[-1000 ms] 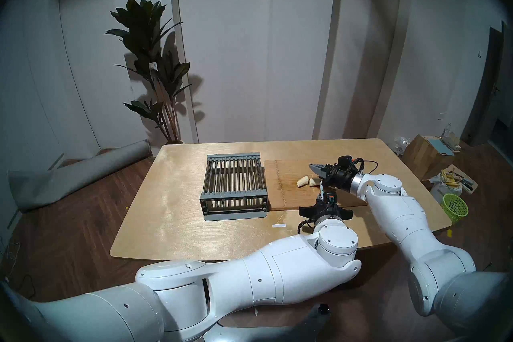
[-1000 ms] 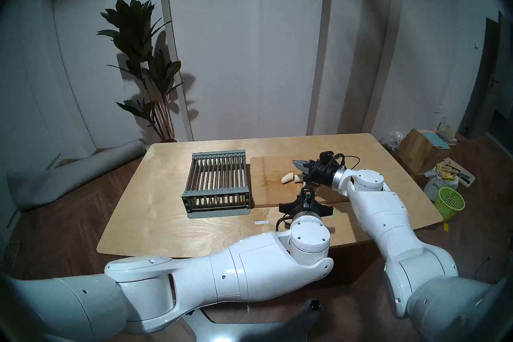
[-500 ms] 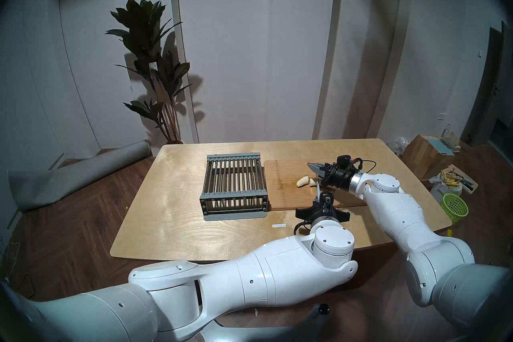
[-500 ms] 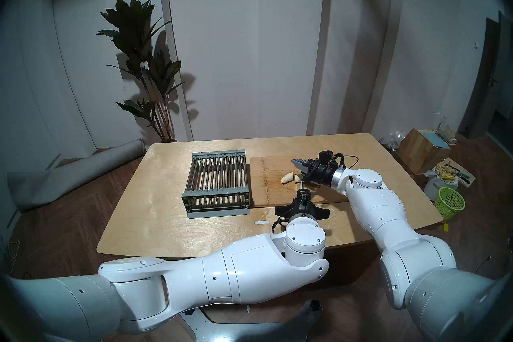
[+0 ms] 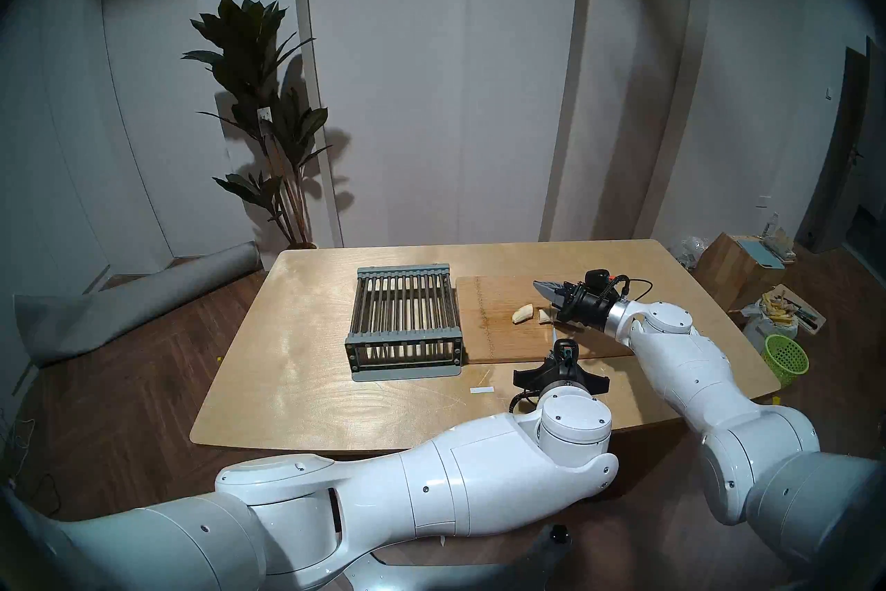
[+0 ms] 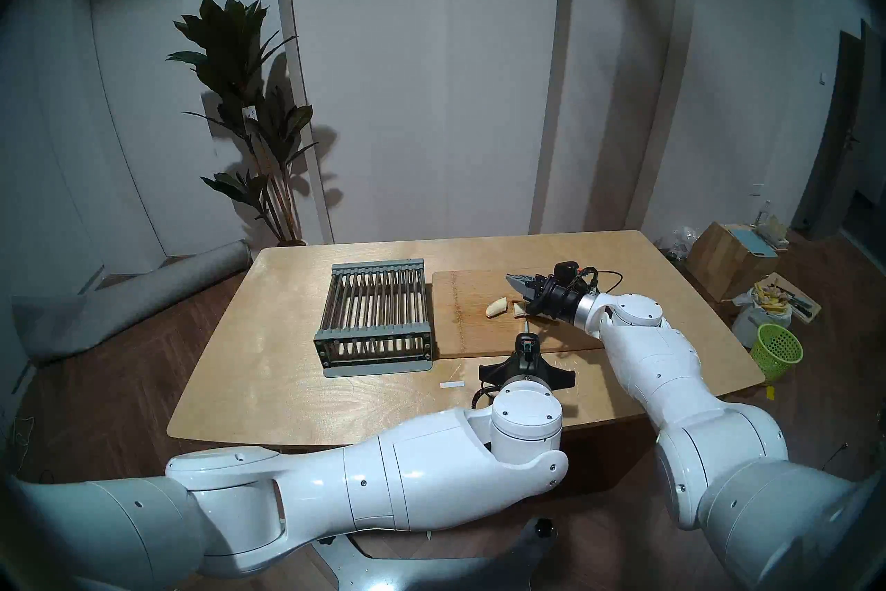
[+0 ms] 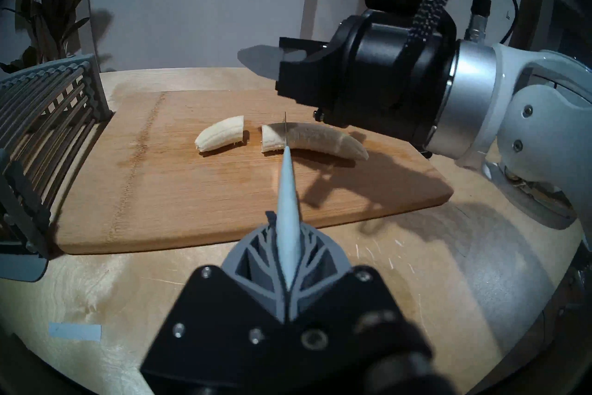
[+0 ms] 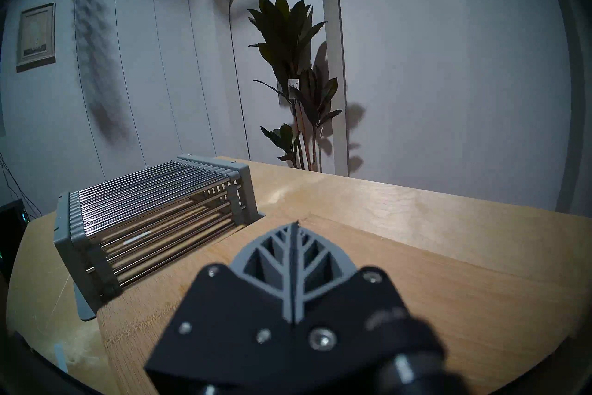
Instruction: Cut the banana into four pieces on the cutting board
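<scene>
The peeled banana lies on the cutting board (image 7: 192, 192) as a short tapered piece (image 7: 221, 136) and a longer piece (image 7: 323, 141), with a small gap between them. My left gripper (image 7: 288, 224) is shut on a knife with a pale blue handle (image 7: 287, 189). The knife's thin blade (image 7: 285, 131) stands edge-on across the longer piece, close to its cut end. My right gripper (image 7: 253, 59) is shut and empty. It hovers above the longer piece's right half, and in the head view (image 5: 542, 286) it hides part of that piece.
A grey metal slatted rack (image 5: 405, 321) stands on the table just left of the board. A small white strip (image 5: 482, 390) lies on the table (image 5: 297, 384) near my left wrist. On the floor to the right are a green basket (image 5: 786, 357) and boxes.
My left wrist and the knife moved slightly left, then back right and a little nearer the board's front edge. The right gripper barely shifted. The short banana piece stays where it was; the longer one shifted slightly right, away from it.
</scene>
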{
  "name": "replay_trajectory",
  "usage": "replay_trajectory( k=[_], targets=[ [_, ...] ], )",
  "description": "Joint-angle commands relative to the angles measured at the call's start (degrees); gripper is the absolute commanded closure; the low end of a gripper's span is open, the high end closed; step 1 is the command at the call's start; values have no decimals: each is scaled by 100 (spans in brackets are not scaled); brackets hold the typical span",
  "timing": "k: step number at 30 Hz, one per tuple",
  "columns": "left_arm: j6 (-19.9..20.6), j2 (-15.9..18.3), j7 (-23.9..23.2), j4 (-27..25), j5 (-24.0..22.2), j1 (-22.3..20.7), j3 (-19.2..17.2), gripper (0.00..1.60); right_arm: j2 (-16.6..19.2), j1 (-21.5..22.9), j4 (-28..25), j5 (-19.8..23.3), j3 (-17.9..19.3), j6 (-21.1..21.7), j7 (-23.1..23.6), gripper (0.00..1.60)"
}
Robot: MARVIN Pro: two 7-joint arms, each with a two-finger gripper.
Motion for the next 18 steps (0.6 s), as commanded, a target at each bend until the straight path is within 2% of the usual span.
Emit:
replay_trajectory(
  k=[1,5,13,14,18],
  targets=[
    [-35,-156,-48,-93,55,-71,19,160,-9,161,-123,48,60,-52,8,160],
    [-37,-163,-36,-81,74,-72,26,160,-73,139,-178,153,133,11,75,160],
    [-76,-103,18,-97,186,-164,21,160,31,2,-922,490,417,-44,508,160],
    [-78,-89,20,-109,216,-191,23,160,35,36,-888,543,455,-97,603,160],
    [-118,-55,40,-175,304,-305,-36,160,105,-174,-1339,745,643,-53,805,160]
  ],
)
